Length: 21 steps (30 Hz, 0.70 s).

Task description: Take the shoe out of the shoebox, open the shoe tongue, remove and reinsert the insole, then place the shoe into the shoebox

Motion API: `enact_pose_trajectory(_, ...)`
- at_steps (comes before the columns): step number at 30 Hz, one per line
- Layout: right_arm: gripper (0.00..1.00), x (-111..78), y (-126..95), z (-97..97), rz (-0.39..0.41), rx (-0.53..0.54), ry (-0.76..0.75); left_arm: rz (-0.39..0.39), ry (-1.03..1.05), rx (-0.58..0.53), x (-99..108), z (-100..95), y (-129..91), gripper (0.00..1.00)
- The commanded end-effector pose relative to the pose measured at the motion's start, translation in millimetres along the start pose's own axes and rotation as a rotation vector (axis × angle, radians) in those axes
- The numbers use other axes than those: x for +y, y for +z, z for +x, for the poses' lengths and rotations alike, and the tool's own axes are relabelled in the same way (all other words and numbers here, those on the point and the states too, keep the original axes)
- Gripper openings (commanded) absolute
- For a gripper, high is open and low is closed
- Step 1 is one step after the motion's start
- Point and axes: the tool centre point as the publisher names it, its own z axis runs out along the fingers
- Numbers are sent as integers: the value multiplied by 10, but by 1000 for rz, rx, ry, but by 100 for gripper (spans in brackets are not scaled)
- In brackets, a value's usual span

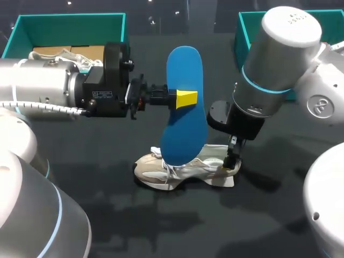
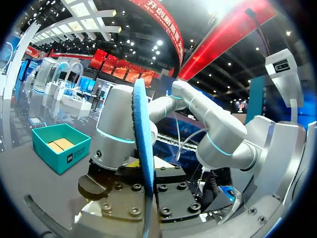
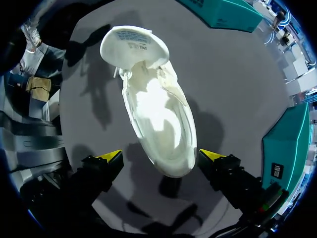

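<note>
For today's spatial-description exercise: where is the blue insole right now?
In the head view, the blue insole stands upright in mid-air near the middle of the table, clamped by the left gripper, its lower end over the white shoe.

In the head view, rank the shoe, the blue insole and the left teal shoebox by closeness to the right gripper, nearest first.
1. Shoe: one end right at the right gripper.
2. Insole: raised above the shoe, further left.
3. Left shoebox: table's far-left corner.

Small print on shoe tongue (image 3: pixel 132 47), sticker (image 1: pixel 102 95) on left arm (image 1: pixel 48 86), neither legible
</note>
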Motion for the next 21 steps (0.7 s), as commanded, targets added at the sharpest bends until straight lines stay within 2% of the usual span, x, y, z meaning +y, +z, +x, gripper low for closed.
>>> enact_pose_trajectory(1, 100, 74, 33, 19, 92, -19, -8, 2, 1, 1, 0, -17, 35, 0)
enact_pose_trajectory(11, 100, 139, 22, -50, 92, -37, -39, 2, 1, 1, 0, -17, 35, 0)
enact_pose_trajectory(16, 100, 243, -38, -157, 90, -56, -59, 2, 1, 1, 0, -17, 35, 0)
enact_pose_trajectory(21, 100, 361, -6, -292, 99, -61, -86, 2, 1, 1, 0, -17, 35, 0)
